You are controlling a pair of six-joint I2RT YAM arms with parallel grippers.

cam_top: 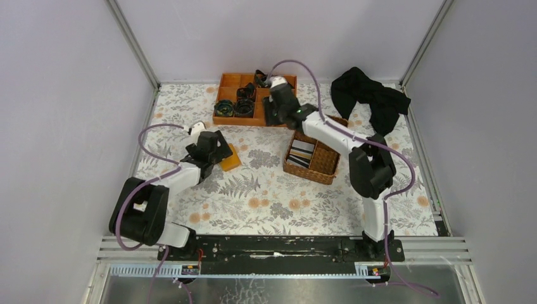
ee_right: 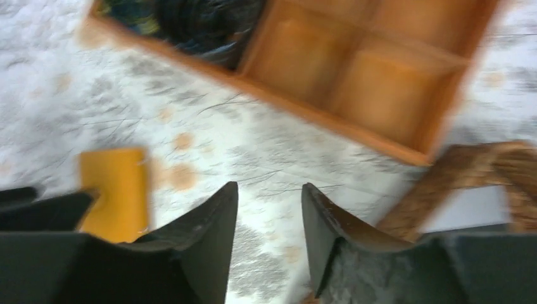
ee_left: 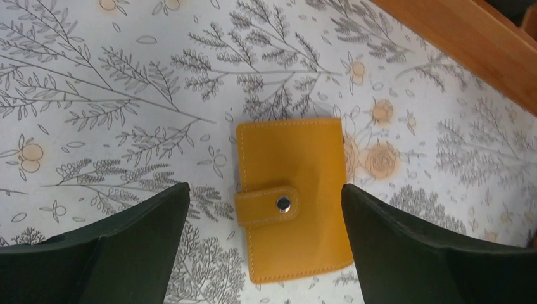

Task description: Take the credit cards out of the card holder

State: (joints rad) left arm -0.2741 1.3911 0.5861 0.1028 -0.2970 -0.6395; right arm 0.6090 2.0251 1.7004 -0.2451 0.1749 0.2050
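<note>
The card holder (cam_top: 230, 158) lies flat on the flowered tablecloth, orange-tan and closed, its strap snapped over the front (ee_left: 293, 196). No credit cards show; they are hidden. My left gripper (cam_top: 218, 152) hangs right above the holder, open wide, its fingers standing on either side without touching it (ee_left: 265, 186). My right gripper (cam_top: 272, 117) hovers by the front edge of the orange tray, open with only cloth between its fingers (ee_right: 269, 184). The right wrist view is blurred, with the card holder (ee_right: 116, 190) at its left.
An orange compartment tray (cam_top: 228, 117) with dark round things stands at the back; its edge shows in both wrist views (ee_left: 468, 44) (ee_right: 354, 82). A brown wicker basket (cam_top: 326, 161) holding flat card-like pieces sits right of centre (ee_right: 468, 171). A black cloth (cam_top: 370, 95) lies back right.
</note>
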